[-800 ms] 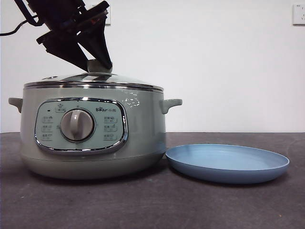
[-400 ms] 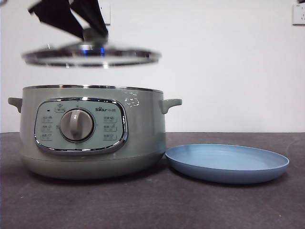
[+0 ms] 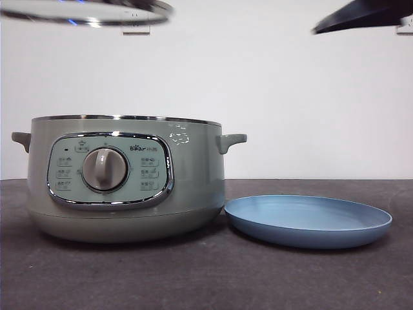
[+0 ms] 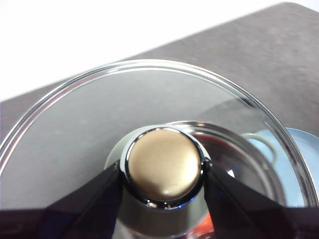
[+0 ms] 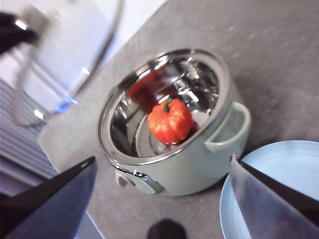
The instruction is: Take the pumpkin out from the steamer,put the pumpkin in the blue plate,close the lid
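Right, the lid (image 3: 87, 11) is up at the top left of the front view, well clear of the steamer (image 3: 126, 177), and the left wrist view shows why: the left gripper (image 4: 163, 175) has its jaws clamped on either side of the lid's knob (image 4: 163, 168), glass rim ringing the frame.

Now look at the right wrist view. The pumpkin (image 5: 170, 121) sits in the middle of the frame, down in the open steamer's shiny bowl, green stem pointing up and slightly left. The right gripper (image 5: 164, 189) hangs above with jaws spread wide and empty, one at lower left, one at lower right, and the pumpkin lies straight ahead between their lines. That's the nearer arm for the pick, I'd say, showing as a dark tip at the front view's top right.

What's in the way? The steamer's rim and near handle (image 5: 230, 130). The blue plate (image 3: 308, 221) waits at lower right, just beside the steamer.
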Controlling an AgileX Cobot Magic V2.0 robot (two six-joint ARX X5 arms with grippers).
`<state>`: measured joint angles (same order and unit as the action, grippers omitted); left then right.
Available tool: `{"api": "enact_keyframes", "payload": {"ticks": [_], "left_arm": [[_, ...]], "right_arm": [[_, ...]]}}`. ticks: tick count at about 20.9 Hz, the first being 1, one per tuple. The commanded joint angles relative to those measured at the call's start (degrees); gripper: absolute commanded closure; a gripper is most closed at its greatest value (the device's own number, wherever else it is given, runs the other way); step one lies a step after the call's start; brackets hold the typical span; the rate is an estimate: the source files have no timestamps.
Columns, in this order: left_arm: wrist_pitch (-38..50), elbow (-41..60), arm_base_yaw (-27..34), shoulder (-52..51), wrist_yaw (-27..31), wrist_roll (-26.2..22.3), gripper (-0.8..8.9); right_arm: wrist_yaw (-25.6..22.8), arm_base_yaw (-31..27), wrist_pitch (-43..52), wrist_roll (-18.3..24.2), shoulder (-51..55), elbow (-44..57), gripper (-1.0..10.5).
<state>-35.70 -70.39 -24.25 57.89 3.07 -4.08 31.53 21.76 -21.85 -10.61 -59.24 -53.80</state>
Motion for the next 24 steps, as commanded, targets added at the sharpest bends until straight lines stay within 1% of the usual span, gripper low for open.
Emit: {"api": "enact_keyframes", "payload": {"ticks": [1, 3, 7, 9, 11, 12, 15, 17, 19, 20, 21, 24], "left_arm": [[1.1, -0.2, -0.1, -3.5, 3.4, -1.3, 8.22], [-0.1, -0.2, -0.1, -5.7, 6.3, -1.9, 8.22], [-2.5, -0.2, -0.1, -9.2, 10.3, -2.1, 8.22], [-4.2, -0.2, -0.1, -11.1, 12.4, -2.0, 8.22], [-5.3, -0.2, -0.1, -13.0, 15.1, -2.0, 8.22], [-5.5, -0.2, -0.1, -13.9, 15.8, -2.0, 8.22], [-5.5, -0.2, -0.1, -15.3, 16.4, -2.0, 8.22], [-5.6, -0.2, -0.1, -15.4, 16.4, -2.0, 8.22], [-5.7, -0.2, -0.1, -15.3, 16.3, -2.0, 8.22], [-6.0, -0.2, -0.1, -15.3, 16.3, -2.0, 8.22], [-6.0, -0.2, -0.1, -15.3, 16.3, -2.0, 8.22], [-6.0, -0.2, -0.1, -15.3, 16.3, -2.0, 8.22]], "right_arm": [[-3.5, 4.7, 0.3, 3.2, -5.6, -3.7, 5.0], [-5.9, 8.2, 0.3, 4.5, -9.7, -6.7, 4.9], [-10.4, 13.3, -0.9, 7.3, -17.3, -13.3, 4.0], [-14.5, 16.9, -2.5, 10.5, -23.2, -18.9, 4.0], [-18.9, 19.2, -5.7, 13.7, -28.9, -24.8, 4.0], [-20.6, 20.3, -7.6, 15.2, -32.2, -28.2, 4.0], [-24.2, 22.1, -12.6, 17.7, -41.0, -37.2, 4.0], [-24.6, 22.7, -14.7, 18.6, -46.4, -42.3, 4.0], [-25.2, 23.1, -14.7, 19.4, -50.5, -45.4, 4.0], [-26.2, 23.3, -14.5, 19.8, -52.1, -46.2, 4.0], [-26.3, 23.4, -14.3, 20.7, -53.5, -46.8, 4.0], [-25.9, 23.5, -13.7, 21.0, -57.1, -47.1, 4.0]]}}
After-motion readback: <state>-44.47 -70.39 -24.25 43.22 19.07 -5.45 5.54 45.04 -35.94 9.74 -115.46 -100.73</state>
